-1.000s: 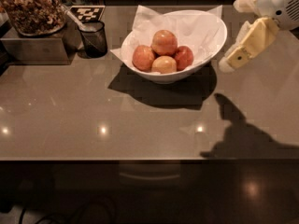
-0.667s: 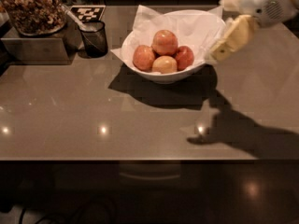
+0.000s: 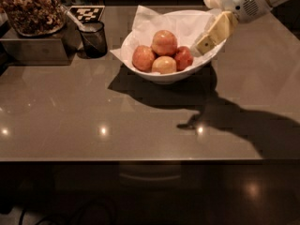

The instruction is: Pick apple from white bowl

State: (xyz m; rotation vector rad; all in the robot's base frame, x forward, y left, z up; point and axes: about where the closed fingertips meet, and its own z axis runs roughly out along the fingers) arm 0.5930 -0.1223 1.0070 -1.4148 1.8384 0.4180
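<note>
**Q:** How is the arm posed?
**A:** The white robot arm (image 3: 251, 3) enters from the upper right and angles down-left. Its cream two-finger gripper (image 3: 202, 23) is at the right rim of the wide glossy white bowl (image 3: 168, 77). The fingers are spread and hold nothing.

**Q:** Where is the large orange-red apple (image 3: 164, 42)?
**A:** It lies in the bowl on crumpled white paper (image 3: 146, 20), atop three smaller apples (image 3: 143, 58). It is left of the lower fingertip and apart from it.

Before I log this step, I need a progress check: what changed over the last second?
The claw swept left in view, from beside the white bowl to over its right rim. Nothing was taken hold of; the orange-red apple lies in the bowl. Bowl, the other apples and dark cup stayed put.
</note>
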